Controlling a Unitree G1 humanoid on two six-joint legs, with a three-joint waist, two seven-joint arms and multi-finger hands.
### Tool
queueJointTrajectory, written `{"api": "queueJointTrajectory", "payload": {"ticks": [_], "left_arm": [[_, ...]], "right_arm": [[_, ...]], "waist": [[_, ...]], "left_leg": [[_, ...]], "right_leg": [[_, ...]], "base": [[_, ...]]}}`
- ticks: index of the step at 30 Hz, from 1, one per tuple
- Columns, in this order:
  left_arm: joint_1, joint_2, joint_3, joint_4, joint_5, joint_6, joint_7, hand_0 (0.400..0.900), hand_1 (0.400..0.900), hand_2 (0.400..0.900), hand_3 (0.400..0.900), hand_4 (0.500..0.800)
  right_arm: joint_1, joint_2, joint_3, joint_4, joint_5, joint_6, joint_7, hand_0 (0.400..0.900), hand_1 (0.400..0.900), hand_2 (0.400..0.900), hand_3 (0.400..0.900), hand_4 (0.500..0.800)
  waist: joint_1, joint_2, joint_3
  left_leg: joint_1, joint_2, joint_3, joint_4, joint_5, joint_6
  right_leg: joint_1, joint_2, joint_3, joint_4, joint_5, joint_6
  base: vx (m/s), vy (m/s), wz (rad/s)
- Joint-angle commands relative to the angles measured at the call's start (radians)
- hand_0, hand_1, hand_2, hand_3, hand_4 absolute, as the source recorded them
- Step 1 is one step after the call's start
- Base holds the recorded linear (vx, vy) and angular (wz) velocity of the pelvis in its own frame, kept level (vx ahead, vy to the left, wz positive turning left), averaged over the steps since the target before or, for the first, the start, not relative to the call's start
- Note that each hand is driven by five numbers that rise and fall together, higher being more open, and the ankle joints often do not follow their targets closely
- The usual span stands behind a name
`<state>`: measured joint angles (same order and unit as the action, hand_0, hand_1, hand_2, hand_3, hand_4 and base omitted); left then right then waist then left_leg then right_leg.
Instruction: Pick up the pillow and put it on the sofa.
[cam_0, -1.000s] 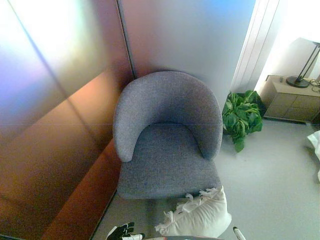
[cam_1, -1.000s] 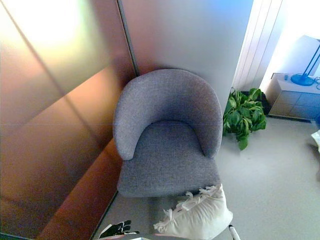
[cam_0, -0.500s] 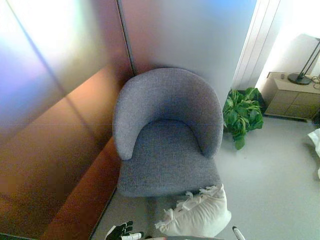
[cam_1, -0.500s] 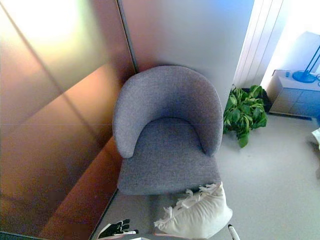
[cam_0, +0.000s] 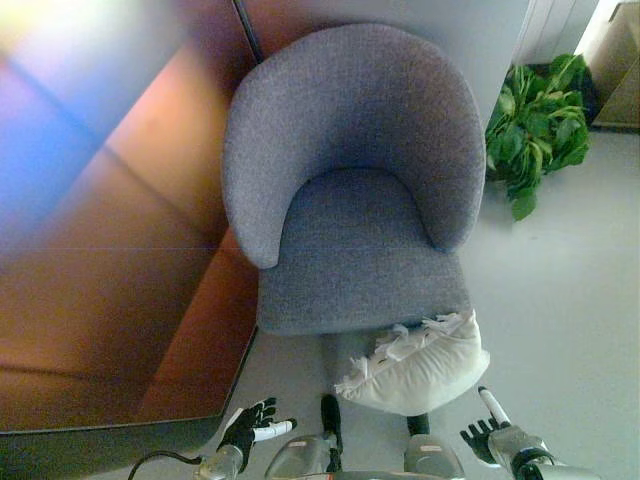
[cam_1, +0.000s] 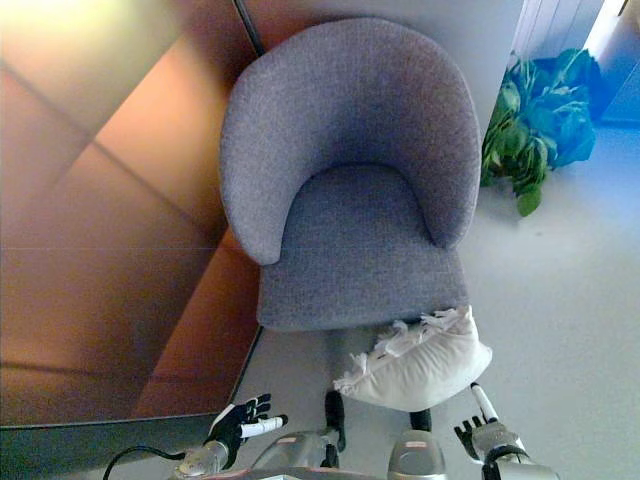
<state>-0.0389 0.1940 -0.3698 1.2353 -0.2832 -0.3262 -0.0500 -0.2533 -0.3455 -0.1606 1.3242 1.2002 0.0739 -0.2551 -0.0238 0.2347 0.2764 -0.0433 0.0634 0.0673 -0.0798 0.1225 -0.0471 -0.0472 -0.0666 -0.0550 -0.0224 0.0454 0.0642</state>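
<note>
A white fringed pillow (cam_0: 418, 362) lies on the grey floor, leaning against the front right corner of the grey round-backed sofa chair (cam_0: 355, 190). My left hand (cam_0: 249, 431) is low at the bottom left, open with fingers spread, well left of the pillow. My right hand (cam_0: 487, 430) is at the bottom right, open with fingers spread, just below the pillow's right end and apart from it. Both hands hold nothing.
A brown panelled wall (cam_0: 110, 220) runs along the left, close to the chair. A green potted plant (cam_0: 540, 120) stands to the right behind the chair. Grey floor (cam_0: 560, 300) spreads out to the right.
The camera has tilted down and drawn closer; chair and pillow sit higher in view. Both hands now show more fully at the bottom. The pillow has not moved.
</note>
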Motion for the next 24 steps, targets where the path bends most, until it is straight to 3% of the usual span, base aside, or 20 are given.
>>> {"api": "queueJointTrajectory", "payload": {"ticks": [1, 7, 12, 17, 24], "left_arm": [[-0.095, -0.009, -0.019, -0.008, -0.084, -0.062, 0.033, 0.900, 0.900, 0.900, 0.900, 0.800], [-0.152, -0.008, -0.045, -0.037, -0.167, -0.083, 0.031, 0.900, 0.900, 0.900, 0.900, 0.800], [-0.187, 0.016, -0.064, -0.100, -0.217, -0.093, 0.052, 0.900, 0.900, 0.900, 0.900, 0.800], [-0.186, 0.044, -0.069, -0.173, -0.241, -0.091, 0.064, 0.900, 0.900, 0.900, 0.900, 0.800], [-0.161, 0.078, -0.073, -0.255, -0.255, -0.099, 0.045, 0.900, 0.900, 0.900, 0.900, 0.800]], "right_arm": [[-0.120, -0.041, 0.012, 0.000, -0.065, -0.028, -0.040, 0.900, 0.900, 0.900, 0.900, 0.800], [-0.276, -0.130, 0.046, 0.011, -0.090, 0.003, -0.047, 0.900, 0.900, 0.900, 0.900, 0.800], [-0.392, -0.196, 0.072, 0.025, -0.110, -0.032, -0.006, 0.900, 0.900, 0.900, 0.900, 0.800], [-0.487, -0.270, 0.083, 0.033, -0.123, -0.040, 0.042, 0.900, 0.900, 0.900, 0.900, 0.800], [-0.582, -0.324, 0.087, 0.057, -0.124, -0.050, 0.034, 0.900, 0.900, 0.900, 0.900, 0.800]], "waist": [[0.004, -0.011, 0.062], [0.004, 0.040, 0.129], [0.020, 0.076, 0.189], [0.036, 0.107, 0.215], [0.057, 0.138, 0.237]], "left_leg": [[-0.050, -0.093, -0.042, 0.044, -0.081, 0.014], [-0.169, -0.098, -0.035, 0.084, -0.057, 0.011], [-0.291, -0.105, -0.037, 0.110, -0.027, 0.015], [-0.405, -0.125, -0.042, 0.160, -0.014, 0.016], [-0.529, -0.137, -0.045, 0.234, -0.007, 0.018]], "right_leg": [[-0.116, 0.000, -0.028, 0.143, -0.093, -0.038], [-0.256, -0.007, -0.025, 0.214, -0.099, -0.050], [-0.402, -0.002, -0.017, 0.324, -0.120, -0.054], [-0.534, -0.002, -0.012, 0.458, -0.171, -0.062], [-0.663, 0.000, -0.015, 0.575, -0.203, -0.074]], "base": [[-0.04, 0.058, 0.01], [-0.04, 0.020, -0.02], [-0.08, -0.028, 0.06], [-0.05, -0.027, 0.17], [-0.04, -0.034, 0.17]]}}
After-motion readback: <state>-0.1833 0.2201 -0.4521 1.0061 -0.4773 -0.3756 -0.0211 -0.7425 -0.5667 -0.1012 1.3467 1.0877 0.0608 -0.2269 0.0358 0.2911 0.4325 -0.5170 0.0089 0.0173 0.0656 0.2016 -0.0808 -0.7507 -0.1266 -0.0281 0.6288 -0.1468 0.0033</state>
